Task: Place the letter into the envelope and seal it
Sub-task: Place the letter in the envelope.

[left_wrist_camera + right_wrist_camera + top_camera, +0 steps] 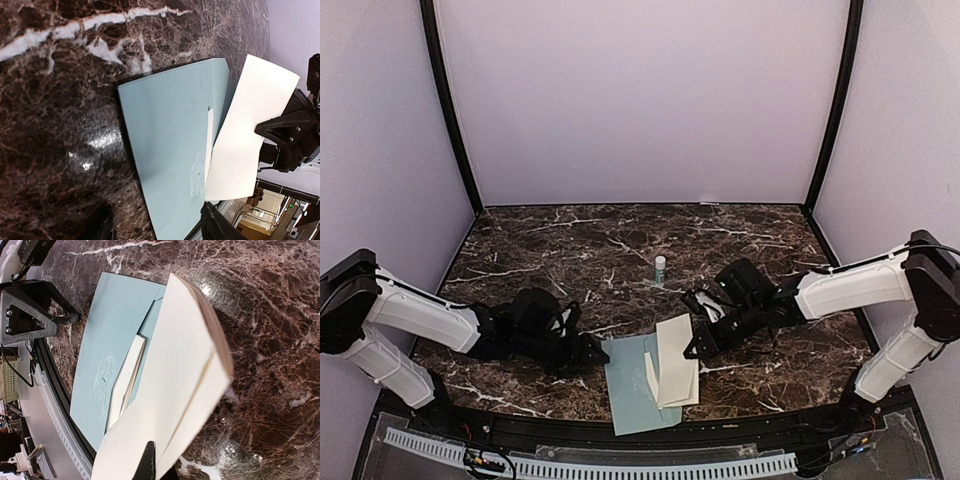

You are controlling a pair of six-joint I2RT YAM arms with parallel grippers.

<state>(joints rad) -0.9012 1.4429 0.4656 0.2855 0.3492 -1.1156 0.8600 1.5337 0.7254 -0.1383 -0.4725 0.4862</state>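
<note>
Dark marble-patterned table (540,240) — pale teal envelope (625,388) flat at near edge, small glue stick (660,269) upright farther back.

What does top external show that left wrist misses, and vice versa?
Only top external: the glue stick standing upright behind the papers, plus the left arm and right arm at full length.

Only left wrist: a wrinkled patch on the face of the envelope, next to its thin white strip.

Both: the envelope lying flat on the marble table, the letter overlapping it on the side toward the right arm, and the right claw shut on the letter's edge.
</note>
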